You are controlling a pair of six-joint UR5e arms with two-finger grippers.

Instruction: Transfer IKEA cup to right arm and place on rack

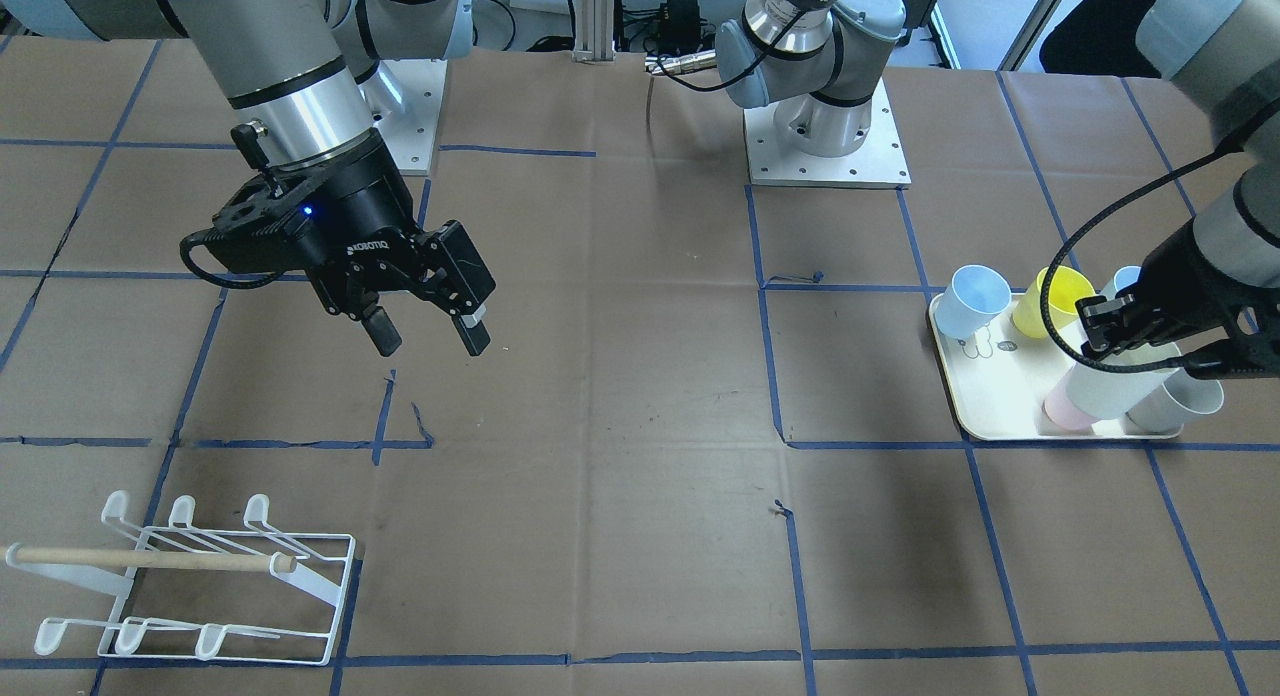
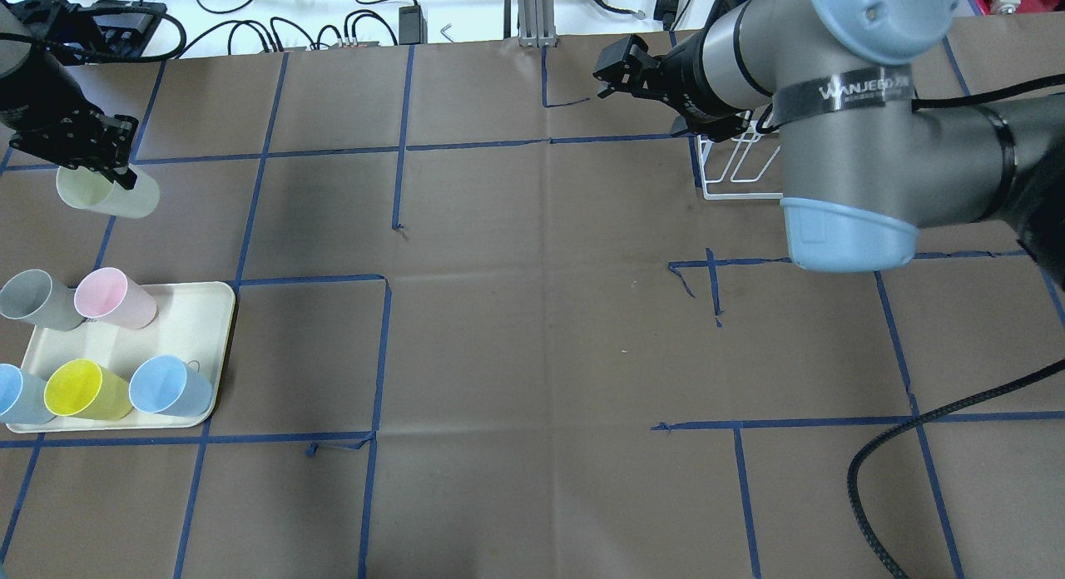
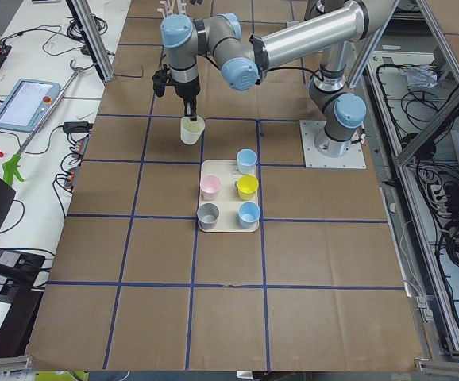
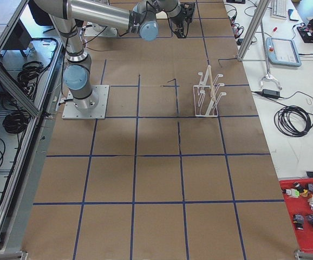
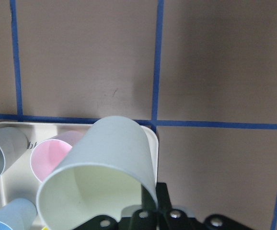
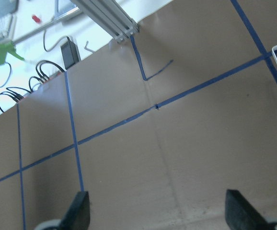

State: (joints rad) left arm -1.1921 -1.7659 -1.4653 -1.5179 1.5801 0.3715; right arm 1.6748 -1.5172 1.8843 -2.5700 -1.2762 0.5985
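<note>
Left gripper (image 2: pixel 116 173) pinches the pale cup (image 2: pixel 104 195) by 1 wall, at 10 o'clock seen overhead. Right gripper (image 1: pixel 430 338) gapes wide near 1 o'clock. I reckon the upright cup could slip at handover.

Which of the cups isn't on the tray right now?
The pale cream cup, gripped at its rim by the left gripper and held upright. The other five cups all sit on the tray.
</note>
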